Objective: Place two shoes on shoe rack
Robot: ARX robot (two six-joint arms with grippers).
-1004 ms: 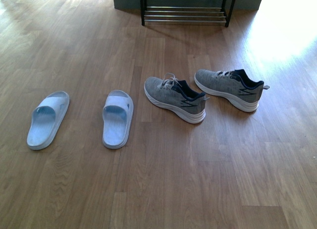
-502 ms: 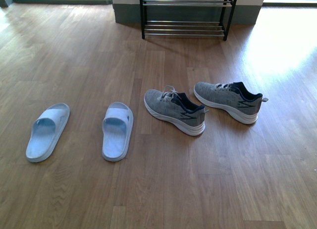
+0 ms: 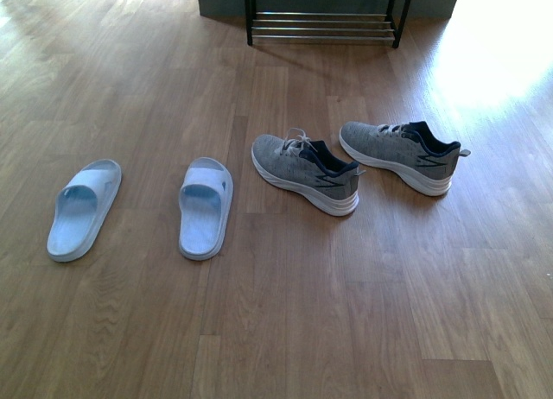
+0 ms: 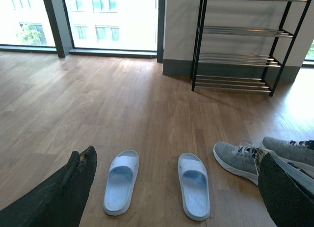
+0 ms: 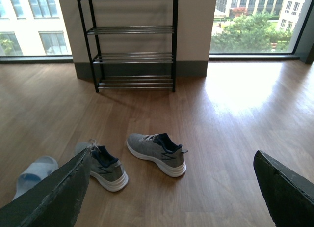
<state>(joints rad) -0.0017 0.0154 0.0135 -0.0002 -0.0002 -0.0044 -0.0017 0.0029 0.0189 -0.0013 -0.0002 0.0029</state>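
Note:
Two grey knit sneakers stand on the wood floor in the front view, one in the middle and one to its right. Two pale blue slippers lie to the left. The shoe rack stands at the far edge, black-framed with silver rods, only its lowest tier showing. Neither arm shows in the front view. My left gripper hangs open above the slippers, holding nothing. Held well above the floor, my right gripper is open near the sneakers, with the rack beyond.
A grey-based wall column stands behind the rack, with floor-length windows to either side. Bright sun glare falls on the floor at the far right. Bare wood floor stretches in front of the shoes.
The front view tilted up half a second ago, showing more of the rack, and has dropped back to where it was a second ago. The shoes have not moved.

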